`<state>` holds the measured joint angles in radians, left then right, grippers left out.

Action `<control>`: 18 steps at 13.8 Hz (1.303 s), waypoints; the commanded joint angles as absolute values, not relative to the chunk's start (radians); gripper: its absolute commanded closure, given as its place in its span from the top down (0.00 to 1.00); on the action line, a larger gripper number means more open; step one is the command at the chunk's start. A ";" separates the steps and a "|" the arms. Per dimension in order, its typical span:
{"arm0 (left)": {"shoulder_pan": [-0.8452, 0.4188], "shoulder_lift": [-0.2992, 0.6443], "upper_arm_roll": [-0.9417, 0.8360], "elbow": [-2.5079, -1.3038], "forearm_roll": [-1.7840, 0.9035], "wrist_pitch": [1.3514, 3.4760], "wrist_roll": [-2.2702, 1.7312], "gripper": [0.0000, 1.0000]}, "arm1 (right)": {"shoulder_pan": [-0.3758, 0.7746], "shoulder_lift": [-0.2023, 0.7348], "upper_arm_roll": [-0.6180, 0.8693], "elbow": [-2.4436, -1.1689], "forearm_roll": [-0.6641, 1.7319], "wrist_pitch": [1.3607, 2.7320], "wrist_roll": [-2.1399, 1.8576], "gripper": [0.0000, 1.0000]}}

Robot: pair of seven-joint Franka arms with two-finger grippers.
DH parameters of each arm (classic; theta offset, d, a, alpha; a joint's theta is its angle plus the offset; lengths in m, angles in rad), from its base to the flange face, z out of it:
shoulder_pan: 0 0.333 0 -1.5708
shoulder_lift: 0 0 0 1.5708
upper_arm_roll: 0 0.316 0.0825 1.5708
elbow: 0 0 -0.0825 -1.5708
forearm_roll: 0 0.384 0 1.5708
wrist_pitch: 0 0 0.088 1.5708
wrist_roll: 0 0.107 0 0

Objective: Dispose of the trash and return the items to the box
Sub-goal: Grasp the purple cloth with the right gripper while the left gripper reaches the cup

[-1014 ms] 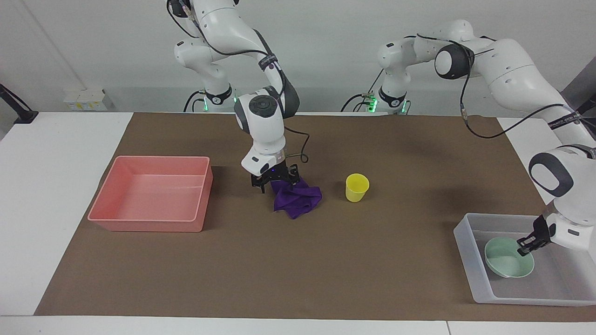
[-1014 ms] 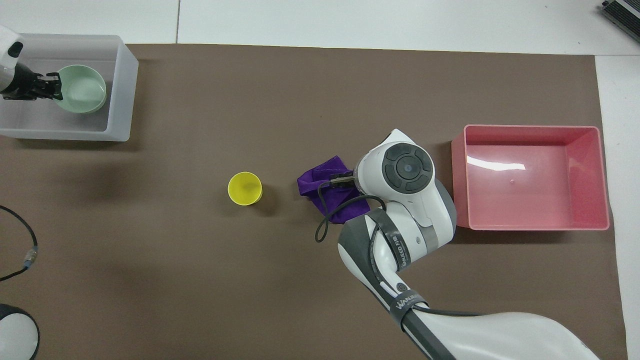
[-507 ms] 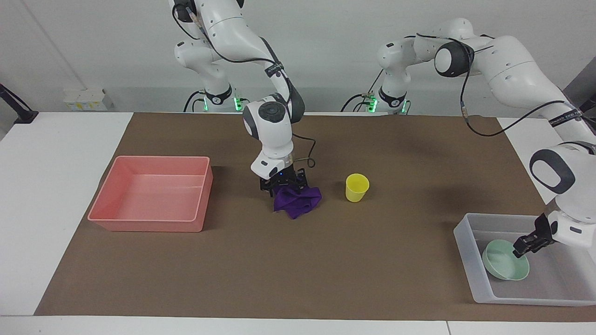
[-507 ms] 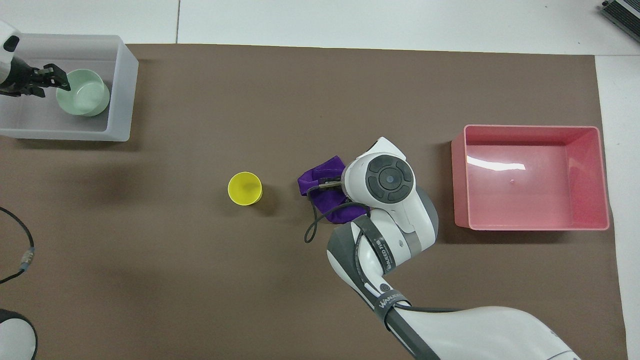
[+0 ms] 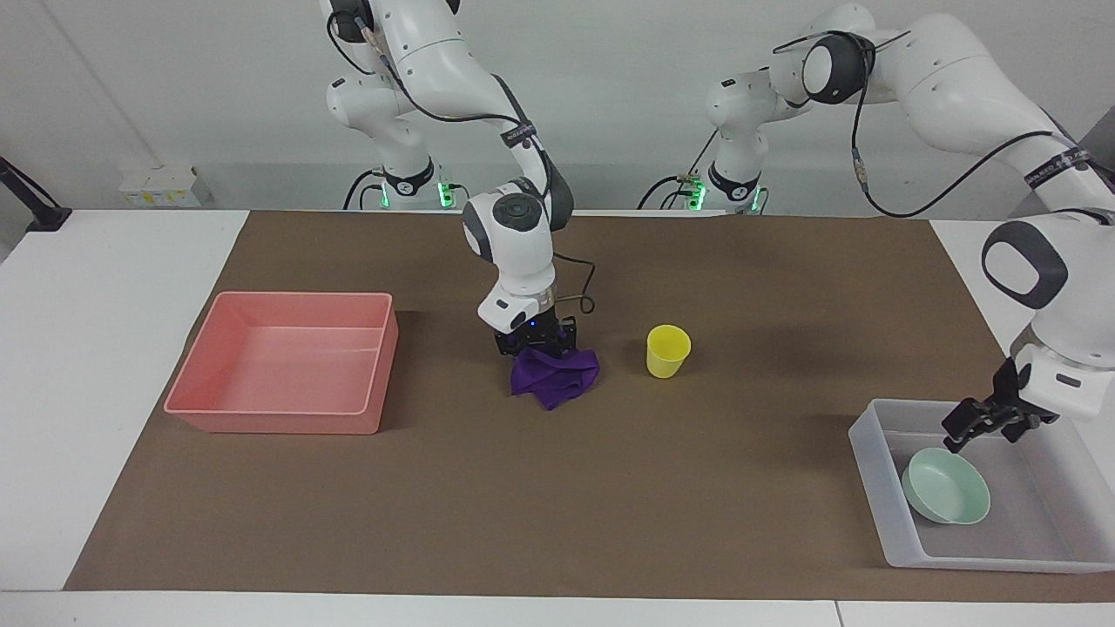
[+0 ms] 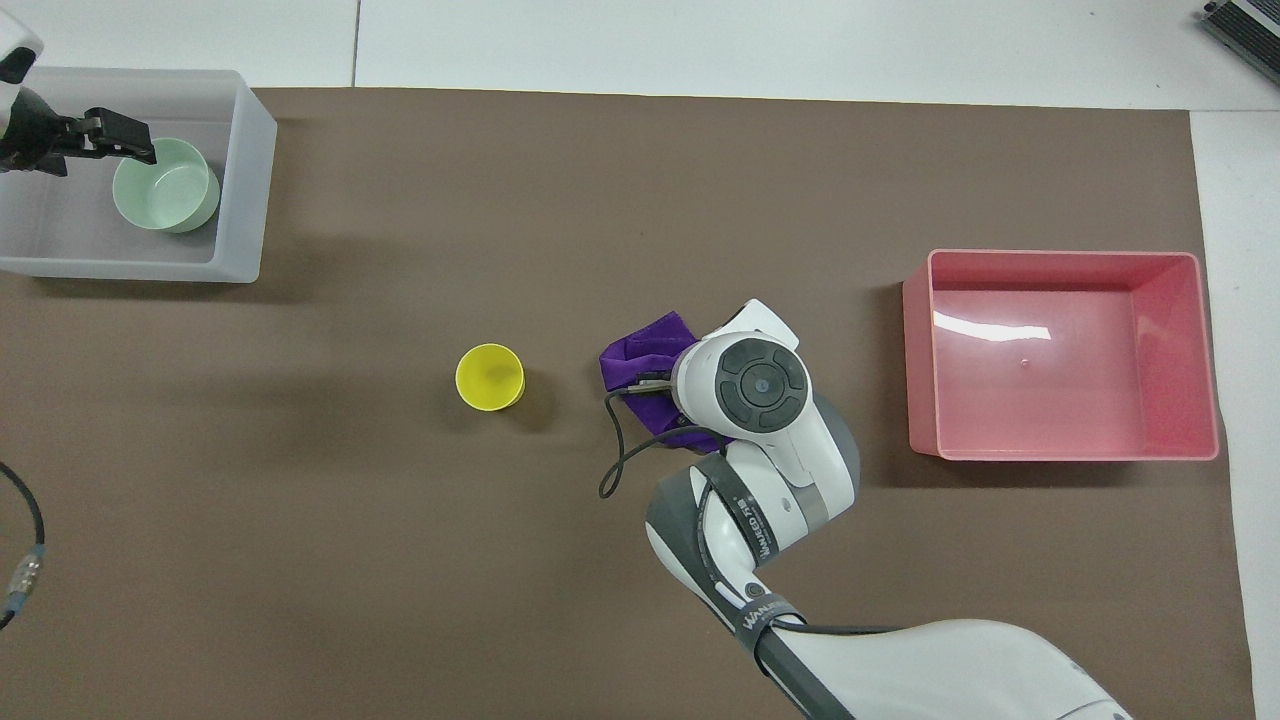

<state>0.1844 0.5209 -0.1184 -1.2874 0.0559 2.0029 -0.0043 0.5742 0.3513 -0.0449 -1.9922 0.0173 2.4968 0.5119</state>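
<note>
The purple cloth (image 5: 557, 376) lies crumpled on the brown mat, beside the yellow cup (image 5: 668, 350). My right gripper (image 5: 536, 346) is down on the edge of the cloth that lies nearer to the robots. In the overhead view its wrist covers part of the cloth (image 6: 645, 352). The mint-green bowl (image 5: 947, 486) sits in the translucent box (image 5: 871, 461) at the left arm's end of the table. My left gripper (image 5: 969, 428) is open and empty, raised just above the bowl (image 6: 165, 186) and over the box (image 6: 245, 180).
An empty pink tray (image 5: 279, 416) stands at the right arm's end of the table, also seen in the overhead view (image 6: 1065, 257). The yellow cup (image 6: 490, 377) stands upright between the cloth and the box. A brown mat (image 5: 610, 505) covers the table.
My left gripper let go of the bowl in the box and rose off it. My right gripper shifted over the cloth toward the cup and settled lower on it.
</note>
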 commanded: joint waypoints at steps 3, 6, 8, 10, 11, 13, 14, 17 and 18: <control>0.104 0.278 -0.109 -1.626 0.072 2.048 -0.009 1.00 | 0.588 0.318 -0.049 -1.997 0.020 2.464 0.578 0.00; 0.016 0.241 -0.109 -1.710 0.072 2.069 -0.104 1.00 | 0.577 0.282 -0.055 -1.962 0.008 2.355 0.575 0.00; -0.053 0.218 -0.109 -1.790 0.072 2.149 -0.150 1.00 | 0.575 0.262 -0.061 -1.919 0.008 2.268 0.580 0.00; -0.118 0.189 -0.109 -1.877 0.072 2.228 -0.182 1.00 | 0.548 0.227 -0.061 -1.904 0.008 2.224 0.581 0.00; -0.150 0.177 -0.109 -1.917 0.072 2.267 -0.186 1.00 | 0.537 0.204 -0.061 -1.893 0.009 2.198 0.584 0.00; -0.190 0.152 -0.109 -1.989 0.072 2.334 -0.192 1.00 | 0.509 0.166 -0.058 -1.843 0.009 2.111 0.604 0.00; -0.207 0.143 -0.109 -2.023 0.072 2.361 -0.192 1.00 | 0.508 0.157 -0.058 -1.809 0.009 2.059 0.609 0.00; -0.261 0.112 -0.109 -2.115 0.072 2.434 -0.199 1.00 | 0.500 0.153 -0.061 -1.718 0.008 1.953 0.643 0.00; -0.287 0.107 -0.107 -2.141 0.072 2.445 -0.216 1.00 | 0.499 0.150 -0.061 -1.694 0.008 1.924 0.650 0.00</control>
